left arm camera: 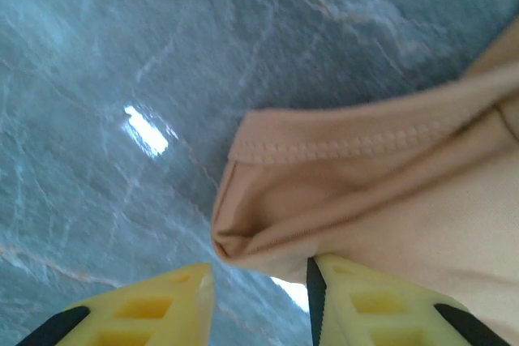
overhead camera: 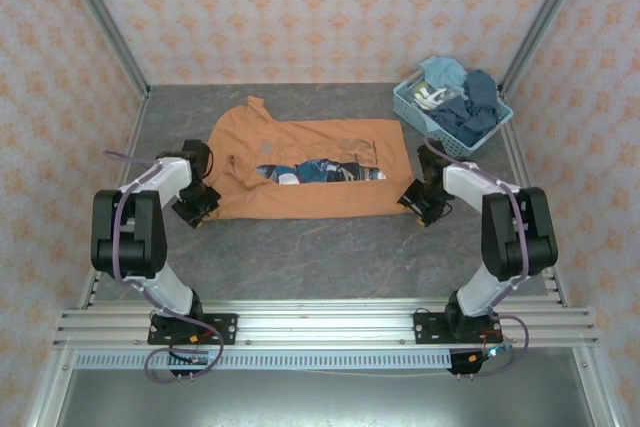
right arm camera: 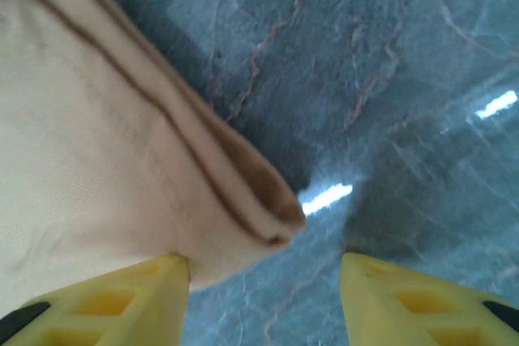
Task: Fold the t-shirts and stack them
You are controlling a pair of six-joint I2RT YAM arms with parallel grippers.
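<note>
Straddling near corners of t-shirt [overhead camera: 300, 202] | your left claw [left arm camera: 259, 281], right claw [right arm camera: 263, 273] both wide | judged pre-pinch for folding.

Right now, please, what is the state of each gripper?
Left gripper: open, a corner of the orange t-shirt lies between its jaws.
Right gripper: open, holding nothing.
</note>
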